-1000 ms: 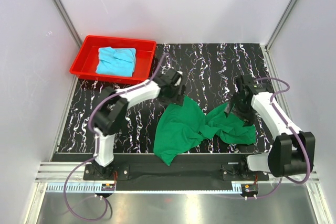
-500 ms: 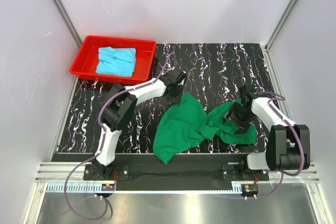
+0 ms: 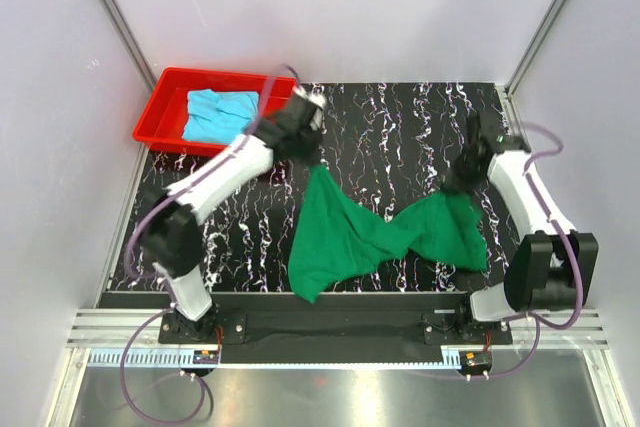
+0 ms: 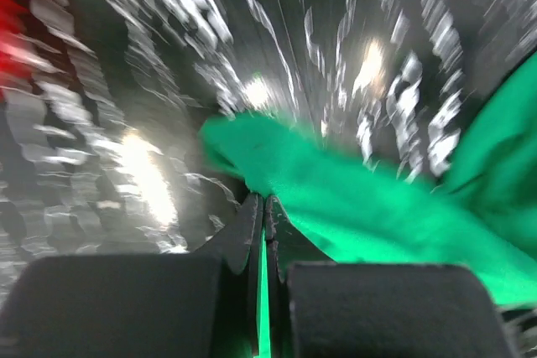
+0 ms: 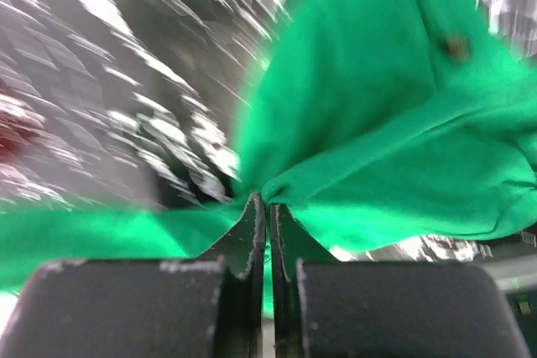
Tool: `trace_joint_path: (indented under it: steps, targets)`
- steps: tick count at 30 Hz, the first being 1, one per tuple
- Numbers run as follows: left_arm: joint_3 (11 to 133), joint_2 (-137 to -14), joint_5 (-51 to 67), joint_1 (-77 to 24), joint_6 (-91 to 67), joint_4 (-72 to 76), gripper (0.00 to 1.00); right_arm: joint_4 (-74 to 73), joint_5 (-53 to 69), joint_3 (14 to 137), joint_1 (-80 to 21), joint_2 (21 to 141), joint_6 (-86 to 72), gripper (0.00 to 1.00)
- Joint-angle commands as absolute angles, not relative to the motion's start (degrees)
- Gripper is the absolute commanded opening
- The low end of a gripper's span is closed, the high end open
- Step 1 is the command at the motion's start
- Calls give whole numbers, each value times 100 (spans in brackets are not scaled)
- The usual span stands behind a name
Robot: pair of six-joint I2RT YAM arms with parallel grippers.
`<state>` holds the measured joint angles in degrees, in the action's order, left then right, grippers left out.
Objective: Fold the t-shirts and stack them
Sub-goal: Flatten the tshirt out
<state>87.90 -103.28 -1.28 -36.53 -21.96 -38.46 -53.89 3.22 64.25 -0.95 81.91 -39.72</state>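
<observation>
The dark green t-shirt [image 3: 370,232] is stretched across the middle of the black marbled table, twisted in its centre. My left gripper [image 3: 312,162] is shut on its upper left corner, and green cloth [image 4: 377,207] shows pinched between the jaws in the left wrist view. My right gripper [image 3: 457,187] is shut on the shirt's upper right part, with green cloth [image 5: 394,140] bunched at the jaw tips [image 5: 267,200]. The light cyan-blue t-shirt [image 3: 220,115] lies folded in the red tray at the back left. Both wrist views are motion-blurred.
The red plastic tray [image 3: 160,107] sits at the table's back left corner. White walls with metal posts enclose the table. The arm bases [image 3: 330,325] stand on a rail at the near edge.
Both grippers have shut on the green t-shirt and pulled apart and toward the back, stretching the crumpled shirt into a wide, twisted band.
</observation>
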Motion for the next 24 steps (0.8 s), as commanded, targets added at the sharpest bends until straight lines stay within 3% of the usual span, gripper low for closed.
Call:
trace_joint_path:
  steps: [1,9,11,13,16,19,24]
  targets:
    - [9491,-9380,-597,-3156,-1952,-3893,0,-5747,-403,7863,-79,8437,-3859,0]
    - [11204,-8957,-597,-2155,-1600,-4403,0,-6889,-1273,12168,-53,9597,-3507,0]
    - [11198,-8632,-746,-2083,-1626,-4369,0,-7241,-1283,13160,-53,9738,-3481,0]
    - [10970,-8264,-861,-2039,-1643,-4351,0,-7286,-1126,13341,-53,9651,-3550,0]
    - [10478,-7816,-1046,-2039,-1670,-4386,0,-7050,-669,12554,-53,9063,-3769,0]
    - [9566,-7263,-1309,-2039,-1749,-4404,0,-6612,164,10127,-61,8115,-3989,0]
    - [7570,-6409,-1600,-2013,-2135,-4640,0,-6723,1053,7325,-97,6278,-4367,0]
